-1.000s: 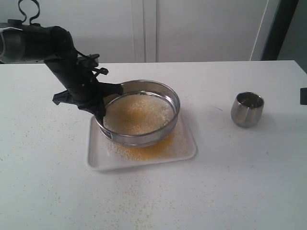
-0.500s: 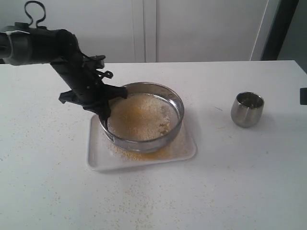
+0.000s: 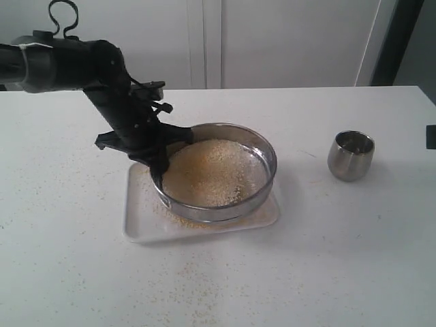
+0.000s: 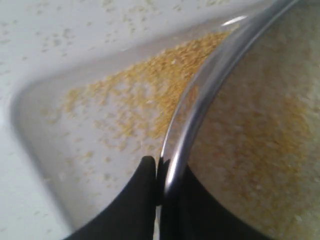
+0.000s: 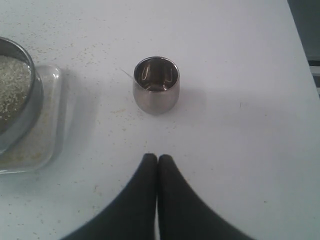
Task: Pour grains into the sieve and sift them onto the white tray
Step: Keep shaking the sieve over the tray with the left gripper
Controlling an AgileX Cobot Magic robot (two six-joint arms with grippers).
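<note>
Observed: left gripper [image 3: 162,165] clamped on the rim of the sieve [image 3: 221,212] at its left side. One finger is outside the steel wall and one inside, as the left wrist view [image 4: 159,167] shows. The sieve is over the white tray [image 3: 136,221], toward its right end; resting on it or held just above, cannot tell. Pale grains [image 3: 211,174] cover the mesh, and finer golden-yellow bits lie on the tray floor beside the ring. Stray granules dot the table [image 3: 306,272]. The right gripper [image 5: 158,161] is closed on nothing, fingertips pressed together, high above the table and the steel cup [image 3: 351,155], which stands upright, well apart from the tray.
</note>
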